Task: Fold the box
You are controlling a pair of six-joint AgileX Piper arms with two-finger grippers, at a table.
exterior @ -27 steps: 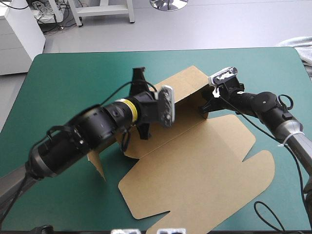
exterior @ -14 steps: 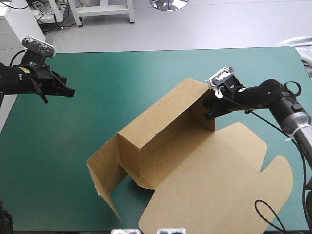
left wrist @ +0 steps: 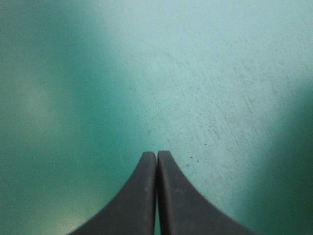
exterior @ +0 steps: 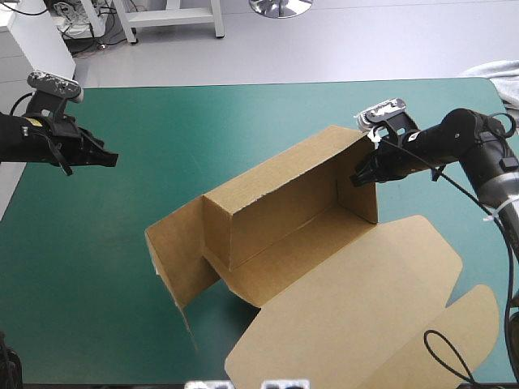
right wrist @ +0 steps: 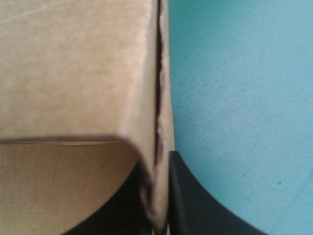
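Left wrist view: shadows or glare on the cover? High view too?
Left wrist view: teal-green cover bright ahead of the shut fingers, shaded to both sides, no glare. High view: even light; the box casts only a thin shadow beside its raised flap.

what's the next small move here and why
Probably keep turning the box with the right hand; its left end flap splays outward unfolded. The left hand is shut over bare teal-green cover, far from the board, while the right hand pinches the raised far right corner, pulling and turning the box.
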